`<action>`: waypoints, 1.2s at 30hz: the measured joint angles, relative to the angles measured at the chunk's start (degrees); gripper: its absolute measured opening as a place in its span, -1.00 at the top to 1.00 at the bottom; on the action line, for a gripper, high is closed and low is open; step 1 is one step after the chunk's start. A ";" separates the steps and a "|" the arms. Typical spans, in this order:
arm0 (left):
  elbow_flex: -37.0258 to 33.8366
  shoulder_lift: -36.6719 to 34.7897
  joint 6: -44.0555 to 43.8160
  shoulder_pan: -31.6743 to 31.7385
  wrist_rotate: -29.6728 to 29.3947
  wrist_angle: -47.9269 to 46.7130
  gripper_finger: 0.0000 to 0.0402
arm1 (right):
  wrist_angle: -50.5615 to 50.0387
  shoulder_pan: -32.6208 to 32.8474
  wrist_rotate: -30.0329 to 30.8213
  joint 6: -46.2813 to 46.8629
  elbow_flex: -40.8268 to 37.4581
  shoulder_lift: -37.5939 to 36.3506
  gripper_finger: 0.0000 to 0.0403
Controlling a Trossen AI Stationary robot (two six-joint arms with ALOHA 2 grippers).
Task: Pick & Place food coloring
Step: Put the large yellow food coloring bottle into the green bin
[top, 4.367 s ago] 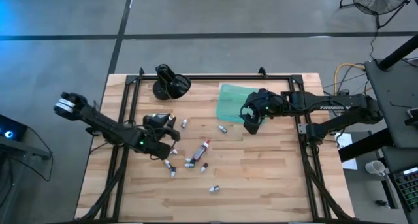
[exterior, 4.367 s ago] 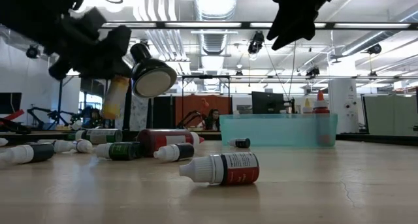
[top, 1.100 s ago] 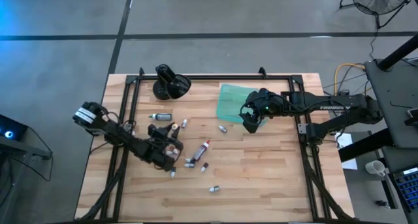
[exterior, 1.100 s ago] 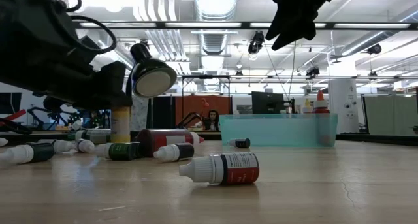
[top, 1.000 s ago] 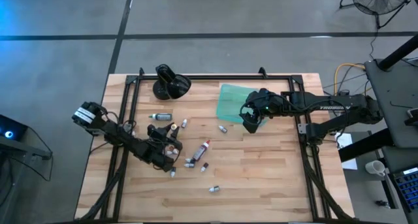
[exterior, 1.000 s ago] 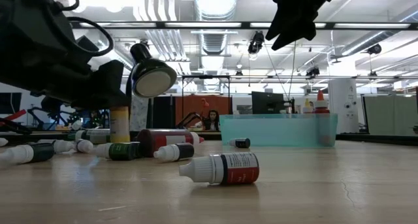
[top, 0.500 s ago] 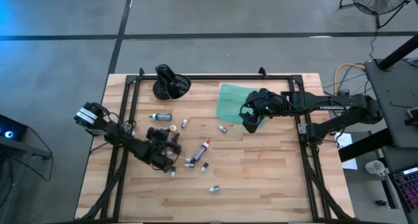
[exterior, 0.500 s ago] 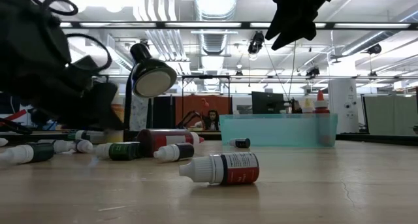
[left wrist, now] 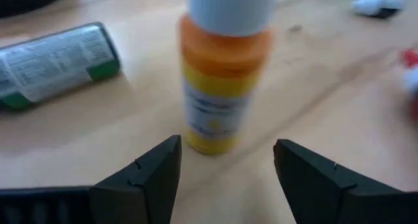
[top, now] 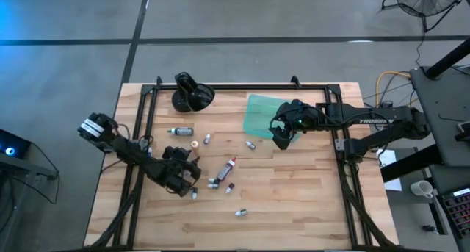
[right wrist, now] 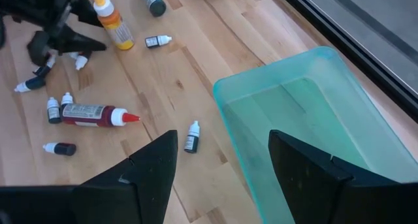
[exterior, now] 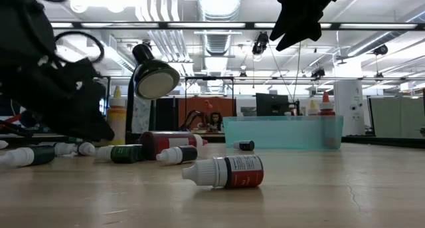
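My fingers (left wrist: 150, 178) are matt black plastic. The table (top: 294, 200) is pale planked wood, smooth with a light sheen. The orange bottle (left wrist: 222, 80) is translucent plastic with a paper label. The tray (right wrist: 307, 113) is translucent teal plastic.

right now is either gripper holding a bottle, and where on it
Neither. The left gripper is open with the orange bottle standing free ahead of it; the right gripper is open and empty.

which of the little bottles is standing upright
The orange-yellow bottle with the white cap, just beyond the open left gripper. It stands on its base; the green-banded bottle beside it and the others lie on their sides.
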 joint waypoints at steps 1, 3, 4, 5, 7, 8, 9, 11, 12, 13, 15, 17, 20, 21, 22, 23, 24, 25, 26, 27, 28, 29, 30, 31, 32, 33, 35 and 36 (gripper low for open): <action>0.54 -1.41 -0.09 -0.65 0.97 -1.67 -0.08 | 0.00 0.00 0.00 0.00 0.00 0.00 -0.16; 2.11 -4.68 -0.18 -1.82 2.47 -5.94 -0.08 | 0.01 0.00 0.00 0.02 0.00 0.00 -0.16; 3.12 -6.43 -0.24 -2.34 3.09 -8.57 -0.08 | 0.04 0.00 -0.01 0.01 0.00 0.00 -0.16; 4.24 -8.28 -0.38 -2.81 3.76 -11.55 -0.08 | 0.05 0.00 -0.01 0.08 0.00 0.00 -0.16; 6.98 -11.96 -0.40 -3.29 4.53 -17.96 -0.08 | 0.09 0.00 -0.04 1.44 0.00 0.00 -0.16; 8.52 -13.67 -0.42 -3.31 5.41 -20.97 -0.08 | 0.11 0.00 -0.04 3.03 0.00 0.00 -0.16; 10.07 -15.40 -0.42 -3.29 6.15 -24.41 -0.08 | 0.11 0.00 -0.04 4.92 0.00 0.00 -0.16; 13.12 -18.58 -0.36 -3.05 7.39 -31.26 -0.08 | 0.06 0.00 -0.05 8.31 0.00 0.00 -0.16; 14.69 -19.99 -0.32 -2.82 7.62 -34.18 -0.08 | 0.04 0.00 -0.08 9.55 0.00 0.00 -0.16; 16.10 -21.28 -0.33 -2.52 7.84 -36.90 -0.08 | 0.02 0.00 -0.18 10.16 0.00 0.00 -0.16; 18.39 -23.75 0.32 -1.59 8.37 -41.44 -0.08 | 0.02 0.00 -0.24 10.49 0.00 0.00 -0.16; 19.79 -25.90 2.25 0.06 10.29 -43.51 -0.08 | 0.02 0.00 -0.24 10.49 0.00 0.00 -0.16; 20.71 -28.67 7.08 4.58 17.53 -43.61 -0.08 | 0.02 0.00 -0.24 10.32 0.00 0.00 -0.16; 21.00 -29.39 8.20 6.70 20.63 -43.53 -0.07 | 0.02 0.00 -0.24 10.06 0.00 0.00 -0.16; 21.34 -29.82 9.21 9.14 24.01 -43.46 -0.07 | 0.00 0.00 -0.24 9.86 0.00 0.00 -0.16; 21.70 -30.02 10.31 11.61 27.07 -43.28 -0.08 | 0.00 0.00 -0.24 9.72 0.00 0.00 -0.16; 22.07 -30.06 11.60 14.10 29.95 -43.06 -0.08 | 0.01 0.00 -0.24 9.68 0.00 0.00 -0.16; 22.59 -29.93 13.05 16.51 32.48 -43.10 -0.07 | 0.00 0.00 -0.24 9.66 0.00 0.00 -0.16; 23.24 -29.68 14.85 18.89 34.49 -43.07 -0.07 | 0.00 0.00 -0.24 9.66 0.00 0.00 -0.16; 24.05 -29.22 16.72 21.19 36.27 -42.85 -0.07 | -0.02 0.00 -0.24 9.66 0.00 0.00 -0.16; 24.93 -28.61 18.59 23.29 37.78 -42.63 -0.08 | -0.02 0.00 -0.24 9.65 0.00 0.00 -0.16; 25.80 -27.91 20.35 25.16 39.42 -42.52 -0.08 | -0.04 0.01 -0.24 9.65 0.00 0.00 -0.16; 26.64 -27.15 21.69 26.81 40.92 -42.75 -0.07 | -0.11 0.02 -0.25 9.66 0.00 0.00 -0.16; 27.50 -26.42 22.63 28.22 42.24 -42.76 -0.07 | -0.21 0.02 -0.26 9.66 0.00 0.00 -0.16; 28.42 -25.60 23.25 29.28 43.50 -42.73 -0.07 | -0.30 0.02 -0.26 9.66 0.00 0.00 -0.16; 29.19 -24.77 23.73 30.06 44.69 -42.71 -0.08 | -0.40 0.02 -0.26 9.66 0.00 0.00 -0.16; 30.59 -22.69 24.18 30.83 46.30 -43.16 -0.07 | -0.50 0.02 -0.28 9.66 0.00 0.00 -0.16; 31.13 -21.58 24.25 30.93 46.97 -43.28 -0.07 | -0.50 0.02 -0.28 9.66 0.00 0.00 -0.16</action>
